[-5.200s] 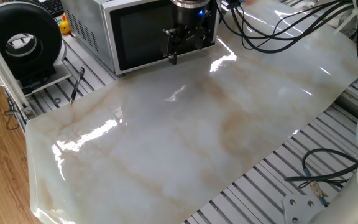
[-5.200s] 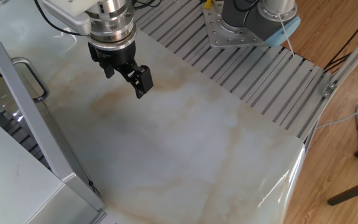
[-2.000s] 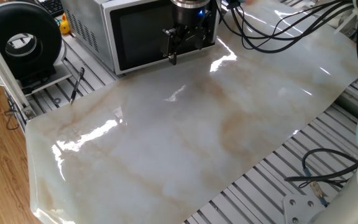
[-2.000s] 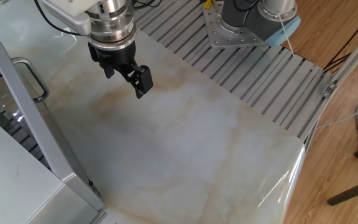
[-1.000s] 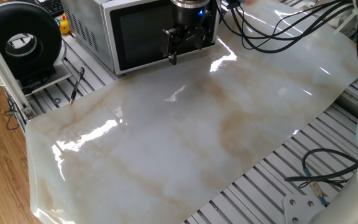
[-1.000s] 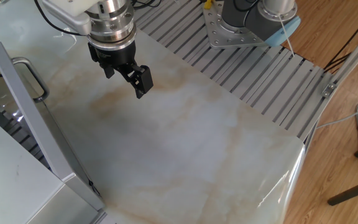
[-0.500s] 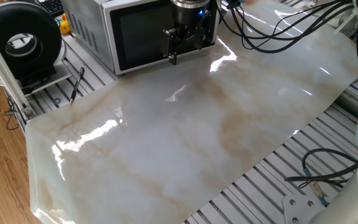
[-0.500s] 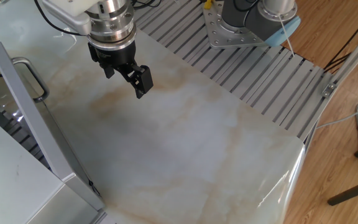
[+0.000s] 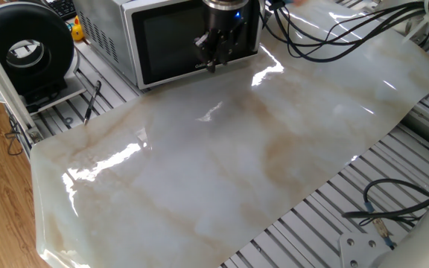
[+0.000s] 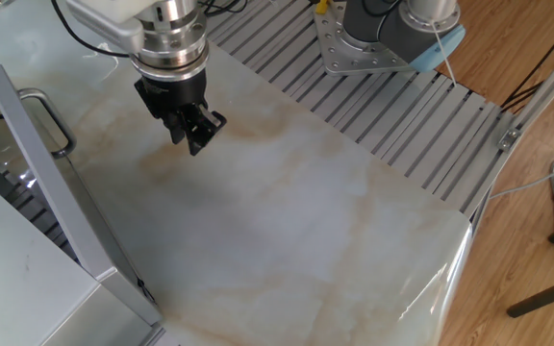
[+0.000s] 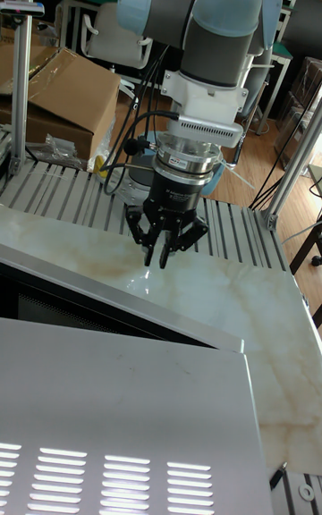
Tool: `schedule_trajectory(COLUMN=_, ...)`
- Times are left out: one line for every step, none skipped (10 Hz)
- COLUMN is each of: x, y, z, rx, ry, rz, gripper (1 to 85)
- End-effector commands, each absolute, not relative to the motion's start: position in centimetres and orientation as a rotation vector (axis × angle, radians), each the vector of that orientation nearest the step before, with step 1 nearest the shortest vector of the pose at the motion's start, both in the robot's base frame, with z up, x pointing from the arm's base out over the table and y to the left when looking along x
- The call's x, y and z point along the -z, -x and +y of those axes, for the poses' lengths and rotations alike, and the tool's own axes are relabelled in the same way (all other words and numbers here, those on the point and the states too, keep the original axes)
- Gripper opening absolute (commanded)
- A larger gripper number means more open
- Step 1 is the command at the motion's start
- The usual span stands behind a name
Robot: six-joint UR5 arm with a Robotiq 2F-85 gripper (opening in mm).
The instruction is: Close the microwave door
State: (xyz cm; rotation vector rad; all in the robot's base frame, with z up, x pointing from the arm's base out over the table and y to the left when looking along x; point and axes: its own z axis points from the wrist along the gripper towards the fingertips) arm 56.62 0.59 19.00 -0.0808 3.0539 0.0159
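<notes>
The silver-grey microwave (image 9: 103, 33) stands at the table's back left corner. Its dark glass microwave door (image 9: 171, 45) stands slightly ajar. The tall fixed view shows a dark gap behind the door's top edge (image 11: 116, 296). The other fixed view shows the door (image 10: 65, 207) edge-on, with its metal handle (image 10: 51, 120). My gripper (image 9: 214, 63) hangs well above the marble sheet, just in front of the door's outer face. Its fingers are nearly shut with nothing between them (image 10: 195, 139) (image 11: 157, 257). They do not touch the door.
A round black fan-like device (image 9: 24, 48) and a yellow toy (image 9: 77, 31) sit left of the microwave. Black cables (image 9: 334, 33) trail over the sheet's far right. The arm's base (image 10: 392, 29) stands on the slatted table beyond the marble sheet (image 9: 222, 164).
The gripper's fingers, spread apart half a second ago, have come nearly together. The gripper has also shifted a little toward the door. The door has not visibly moved.
</notes>
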Motion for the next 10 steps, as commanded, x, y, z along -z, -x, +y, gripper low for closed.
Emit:
schedule_trajectory(x=-19.1, y=-56.9, z=0.9, rx=-0.032, ry=0.085, rz=3.041, gripper=1.3)
schedule_trajectory(x=-19.1, y=-56.8, z=0.7, rx=-0.023, ry=0.085, rz=3.046, gripper=1.3)
schedule_trajectory(x=-19.1, y=-56.8, z=0.7, rx=-0.023, ry=0.09, rz=3.045, gripper=1.7)
schedule_trajectory(x=-19.1, y=-56.8, z=0.7, rx=-0.02, ry=0.102, rz=3.045, gripper=1.7)
schedule_trajectory(x=-19.1, y=-57.0, z=0.6, rx=-0.016, ry=0.12, rz=3.037, gripper=1.3)
schedule_trajectory(x=-19.2, y=-57.2, z=0.7, rx=-0.023, ry=0.113, rz=3.029, gripper=1.3)
schedule_trajectory(x=-19.2, y=-57.3, z=0.7, rx=-0.021, ry=0.103, rz=3.028, gripper=1.3)
schedule_trajectory(x=-19.1, y=-57.1, z=0.3, rx=0.002, ry=0.103, rz=3.036, gripper=1.3)
schedule_trajectory(x=-19.2, y=-57.3, z=-0.4, rx=0.047, ry=0.116, rz=3.026, gripper=1.3)
schedule_trajectory(x=-19.4, y=-58.6, z=0.7, rx=-0.016, ry=0.127, rz=2.974, gripper=1.3)
